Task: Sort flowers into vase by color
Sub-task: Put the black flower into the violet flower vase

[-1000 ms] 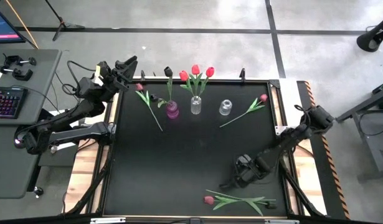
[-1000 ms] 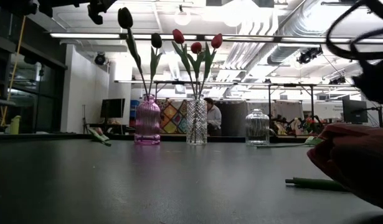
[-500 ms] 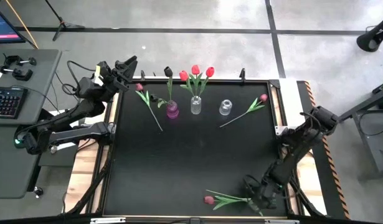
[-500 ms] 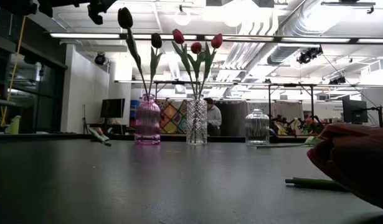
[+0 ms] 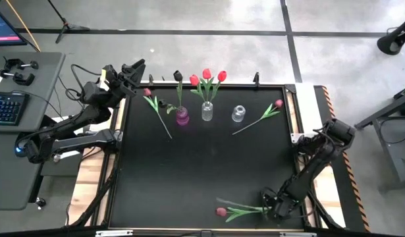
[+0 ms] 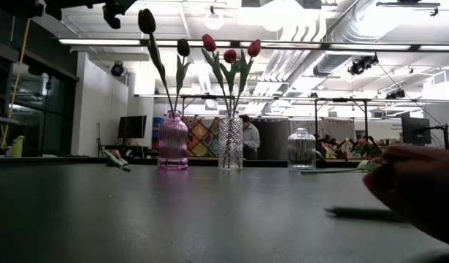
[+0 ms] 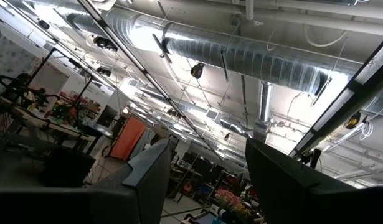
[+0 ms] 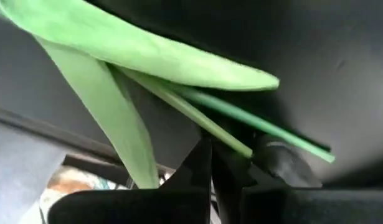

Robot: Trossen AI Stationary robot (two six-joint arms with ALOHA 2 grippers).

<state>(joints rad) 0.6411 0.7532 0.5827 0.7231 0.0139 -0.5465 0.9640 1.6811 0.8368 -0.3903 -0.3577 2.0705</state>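
A pink-red tulip (image 5: 220, 212) lies along the table's near edge, its head toward the left; in the low view the head (image 6: 421, 197) looms at the right. My right gripper (image 5: 274, 205) is down at the tulip's stem end and shut beside it. Two more pink tulips lie flat on the table, one (image 5: 260, 119) at far right and one (image 5: 157, 112) at far left. A pink vase (image 5: 182, 117) holds two dark tulips. A clear vase (image 5: 207, 112) holds three red ones. My left gripper (image 5: 133, 71) waits open at the far left corner. My right gripper holds nothing between its two fingers, next to the tulip's thin green stem (image 8: 231, 142). The leaves (image 8: 116, 93) spread out beyond the fingers, and the flower stays on the table.
A small clear vase (image 5: 238, 114) stands without flowers to the right of the other two. The table's near edge (image 5: 202, 230) runs close behind my right gripper. The middle of the black tabletop (image 5: 202, 164) has nothing on it. A keyboard sits on a side desk at the left.
My right gripper has travelled from the table's right middle toward the near edge and reached the tulip's stem end. The tulip has stirred: its stem and head blur and shift slightly in the low view, and its leaves have shifted.
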